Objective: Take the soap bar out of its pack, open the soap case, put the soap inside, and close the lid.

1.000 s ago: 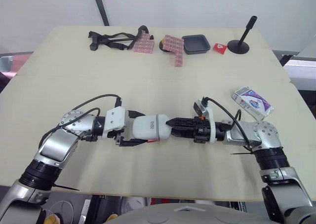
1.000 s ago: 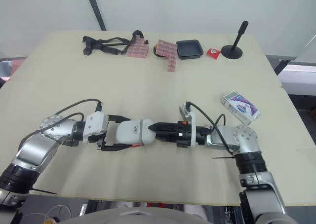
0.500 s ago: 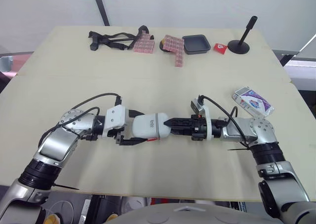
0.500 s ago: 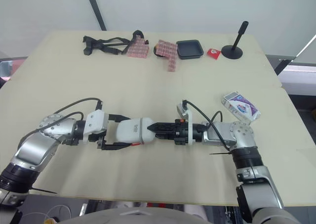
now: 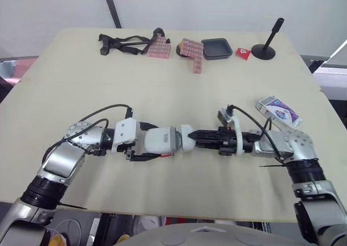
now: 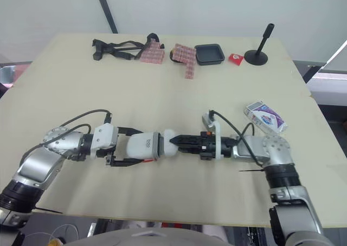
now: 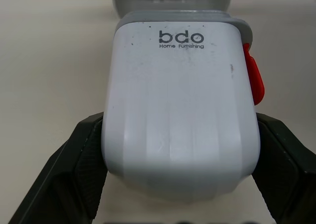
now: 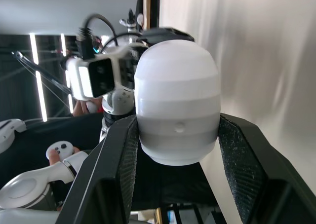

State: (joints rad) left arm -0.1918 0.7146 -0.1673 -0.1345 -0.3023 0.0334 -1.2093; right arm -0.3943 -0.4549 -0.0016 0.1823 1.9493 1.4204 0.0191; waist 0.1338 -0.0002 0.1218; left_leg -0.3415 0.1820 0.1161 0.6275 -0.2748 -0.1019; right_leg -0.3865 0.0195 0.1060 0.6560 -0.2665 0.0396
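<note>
In the lower centre of the frame, the left end effector (image 5: 155, 142) is clamped across the white plastic soap case (image 7: 180, 110), which has a red side latch. The right end effector (image 5: 191, 139) is clamped on the white rounded lid (image 8: 177, 100), just beside the case's grey-rimmed end. The white and purple soap pack (image 5: 277, 111) lies at the right edge of the pale tabletop (image 5: 179, 89).

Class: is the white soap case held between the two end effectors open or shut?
Open, at least partly: its rounded end piece, in the right end effector, stands off the grey-rimmed body in the left end effector.
</note>
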